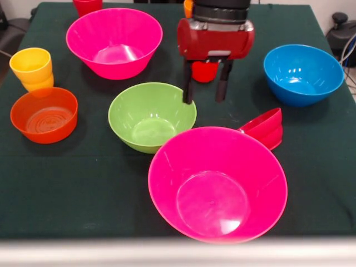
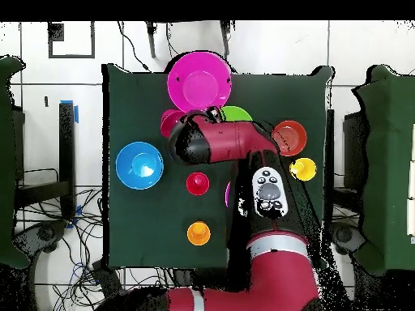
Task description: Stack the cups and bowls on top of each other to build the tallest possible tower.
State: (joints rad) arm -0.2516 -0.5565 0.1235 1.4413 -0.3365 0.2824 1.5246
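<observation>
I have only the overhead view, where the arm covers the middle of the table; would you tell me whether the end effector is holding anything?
Observer: No. The end effector is open and empty, hanging by the lime-green bowl's rim.
Operator: Thank you. Is the red shape by the table's edge lying flat?
Observer: No. The small red bowl is tilted, leaning against the near pink bowl's rim.
Operator: Does the yellow cup stand alone?
Observer: No. It sits on what looks like another yellow cup, which is hidden from above.
</observation>
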